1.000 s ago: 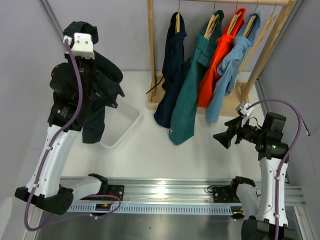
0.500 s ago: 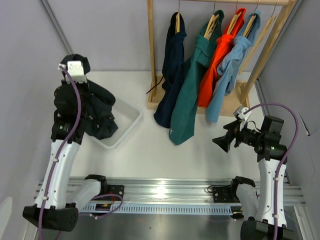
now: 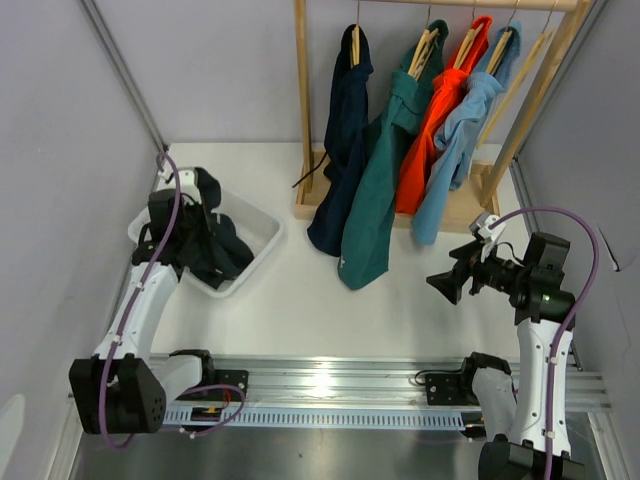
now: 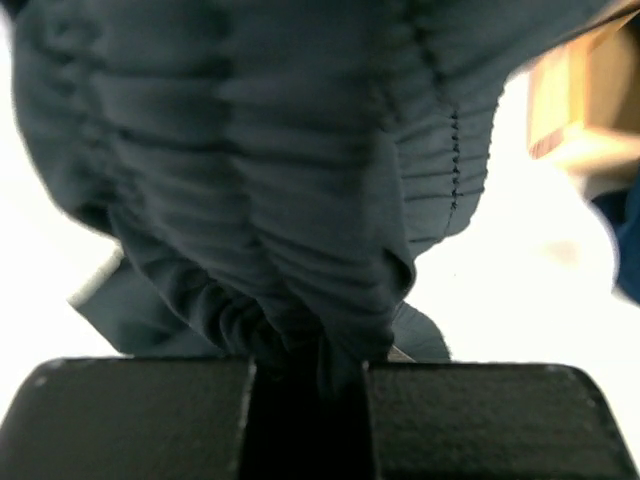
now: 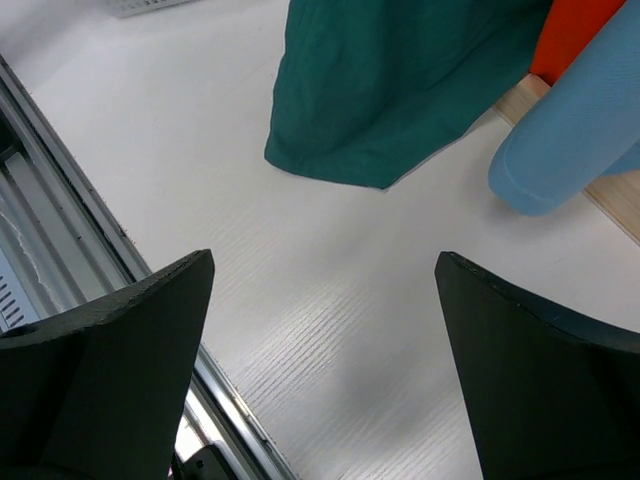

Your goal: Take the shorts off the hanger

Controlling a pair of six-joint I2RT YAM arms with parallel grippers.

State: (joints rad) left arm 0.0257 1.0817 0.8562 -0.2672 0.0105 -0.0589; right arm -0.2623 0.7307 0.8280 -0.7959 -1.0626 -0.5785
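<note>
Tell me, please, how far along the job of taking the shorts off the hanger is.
Done, it seems: the shorts lie bunched in the white basket, with no wooden bar or hook showing among them. In hand: the left end effector is shut on their gathered waistband. Left: let go and draw that arm clear. The right end effector hangs open above the table, idle.
</note>
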